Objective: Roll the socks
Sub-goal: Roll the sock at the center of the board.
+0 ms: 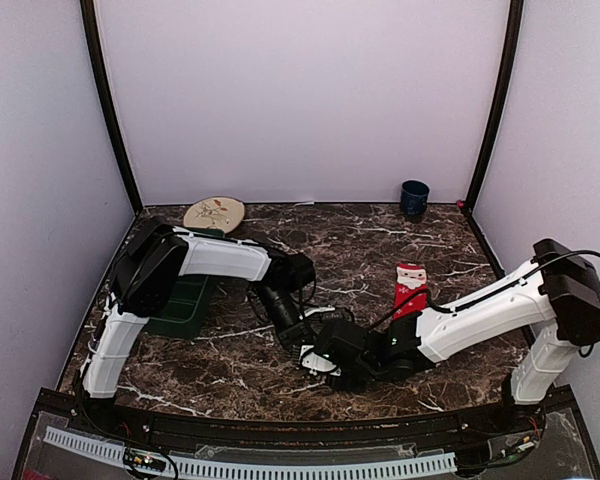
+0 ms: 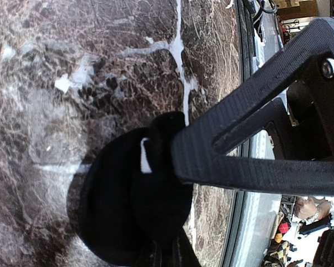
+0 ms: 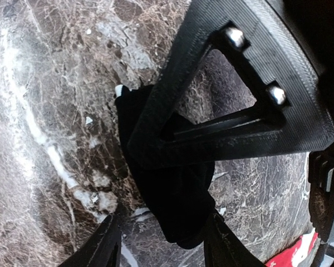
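- Black sock point(image 2: 111, 211), bunched, lower centre of left wrist view; left gripper point(image 2: 168, 211) jaws closed on it.
- Right gripper point(image 3: 156, 192) jaws straddle the same sock; grip unclear.
- Red sock point(image 1: 410, 288) lies apart, right of centre.

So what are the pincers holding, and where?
Both are on the black sock: left pincer near its white stripe, right pincer across its middle. Whether they grip it is unclear.

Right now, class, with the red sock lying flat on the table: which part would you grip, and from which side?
Probably the far end of the red sock, pinched from above. It lies flat on the table, so only an edge can be nipped, and the right arm covers its near end.
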Controlling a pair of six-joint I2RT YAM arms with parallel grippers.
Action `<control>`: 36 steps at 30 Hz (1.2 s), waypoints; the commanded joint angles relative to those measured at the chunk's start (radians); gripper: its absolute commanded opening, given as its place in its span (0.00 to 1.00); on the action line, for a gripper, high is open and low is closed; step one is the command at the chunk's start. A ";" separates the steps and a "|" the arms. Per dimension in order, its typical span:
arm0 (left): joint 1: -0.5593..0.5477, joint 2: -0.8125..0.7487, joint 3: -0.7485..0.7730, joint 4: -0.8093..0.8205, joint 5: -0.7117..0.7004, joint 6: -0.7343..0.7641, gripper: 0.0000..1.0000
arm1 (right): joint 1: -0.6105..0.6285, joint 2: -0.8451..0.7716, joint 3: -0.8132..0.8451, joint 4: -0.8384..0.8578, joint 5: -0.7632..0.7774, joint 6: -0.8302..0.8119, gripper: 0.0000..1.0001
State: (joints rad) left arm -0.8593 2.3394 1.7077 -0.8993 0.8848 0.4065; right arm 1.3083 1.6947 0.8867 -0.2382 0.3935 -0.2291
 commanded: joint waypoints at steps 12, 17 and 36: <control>0.008 0.046 0.003 -0.051 -0.054 0.005 0.00 | -0.012 0.042 0.039 0.051 -0.007 -0.086 0.49; 0.009 0.047 0.002 -0.053 -0.049 0.007 0.00 | -0.023 0.059 0.046 0.053 -0.027 -0.093 0.49; 0.029 0.057 0.018 -0.060 -0.026 0.015 0.00 | -0.072 0.128 0.073 0.001 -0.143 -0.067 0.21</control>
State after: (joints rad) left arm -0.8394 2.3615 1.7210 -0.9306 0.9264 0.4072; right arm 1.2552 1.7756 0.9470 -0.2092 0.3096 -0.3126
